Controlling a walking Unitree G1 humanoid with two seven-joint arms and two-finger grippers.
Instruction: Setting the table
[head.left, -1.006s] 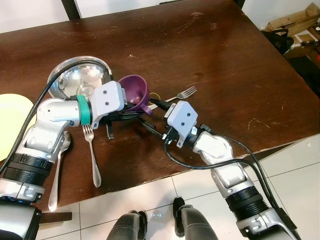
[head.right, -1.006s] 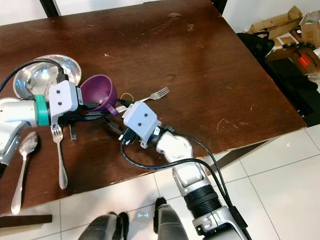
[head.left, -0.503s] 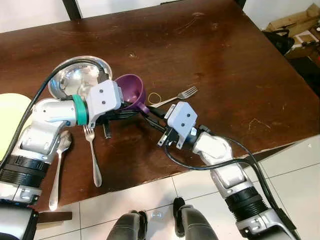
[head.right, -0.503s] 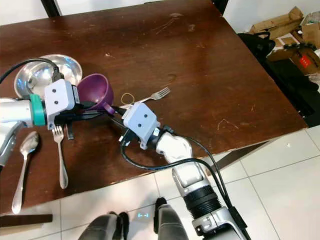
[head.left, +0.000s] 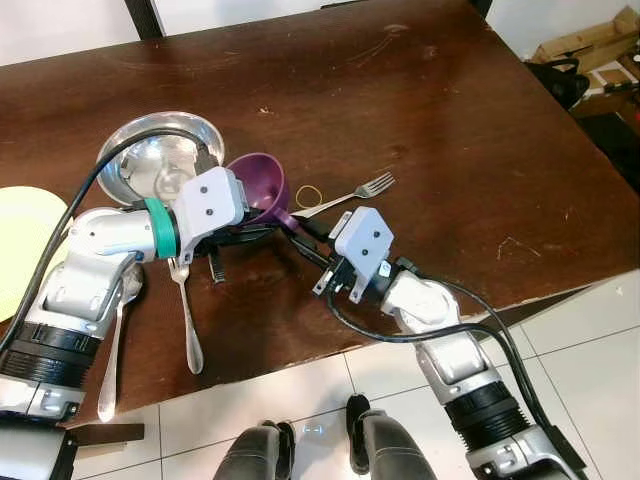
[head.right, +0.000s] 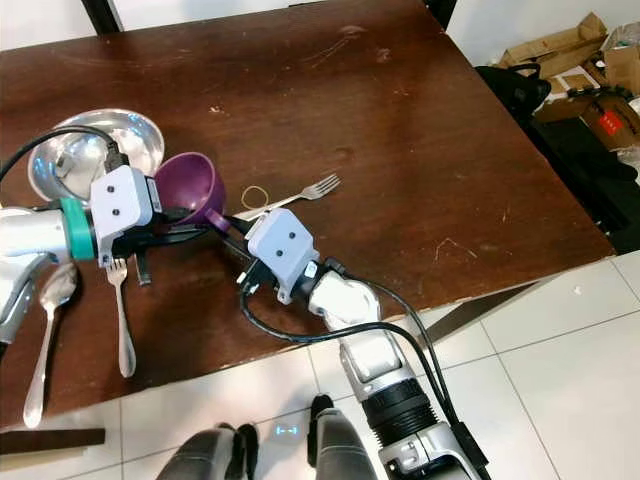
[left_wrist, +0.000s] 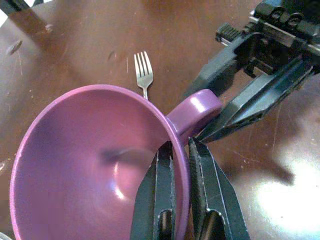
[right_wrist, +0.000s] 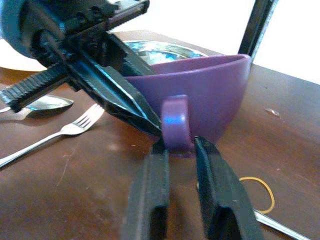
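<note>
Purple cup (head.left: 258, 186) held above the table (head.left: 440, 110), between metal bowl (head.left: 150, 160) and small fork (head.left: 355, 190). Left gripper (left_wrist: 181, 159) clamped on the cup's rim, one finger inside and one outside. Right gripper (right_wrist: 181, 151) narrowly parted around the handle's lower end (contact not clear). Fork (head.left: 185, 310) and spoon (head.left: 115, 335) laid side by side at the near edge; yellow plate (head.left: 20, 240) at far left; rubber band (head.left: 309, 193) beside the cup. Setting judged partly done: cutlery down, cup not yet placed.
</note>
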